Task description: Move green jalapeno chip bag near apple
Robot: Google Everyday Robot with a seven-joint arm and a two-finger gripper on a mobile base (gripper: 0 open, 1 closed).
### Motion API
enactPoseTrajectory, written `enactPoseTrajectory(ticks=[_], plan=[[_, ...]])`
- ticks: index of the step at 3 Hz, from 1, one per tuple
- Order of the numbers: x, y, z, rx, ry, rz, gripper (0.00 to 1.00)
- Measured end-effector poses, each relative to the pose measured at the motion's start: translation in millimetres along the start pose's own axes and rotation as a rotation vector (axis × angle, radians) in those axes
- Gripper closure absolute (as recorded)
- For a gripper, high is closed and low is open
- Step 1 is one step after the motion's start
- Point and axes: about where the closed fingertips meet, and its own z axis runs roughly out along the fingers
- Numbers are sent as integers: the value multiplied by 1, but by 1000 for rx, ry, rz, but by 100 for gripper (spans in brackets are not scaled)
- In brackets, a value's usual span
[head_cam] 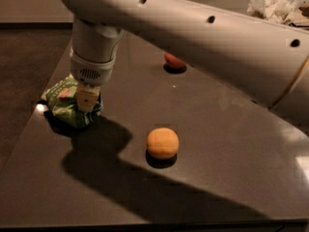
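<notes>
The green jalapeno chip bag (pixel 63 103) is held up, crumpled, at the left edge of the dark table. My gripper (pixel 87 99) comes straight down from the white wrist and is shut on the bag's right part, which bunches up around the pale fingers (pixel 86 100). The apple (pixel 174 61), small, red and glossy, sits at the far middle of the table, just under the arm, well away from the bag. The bag's far side is hidden by the wrist.
A matte orange round fruit (pixel 162 142) sits in the middle of the table (pixel 231 178), between bag and front edge. Crumpled white paper (pixel 277 6) lies at the back right. The thick white arm (pixel 207 37) spans the upper view.
</notes>
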Motion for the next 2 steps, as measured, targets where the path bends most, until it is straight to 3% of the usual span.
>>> enactPoseTrajectory(ticks=[1,2], plan=[[21,-17,-29,0,-1,-55,100],[53,-35,-48,-23,12,-103,100]])
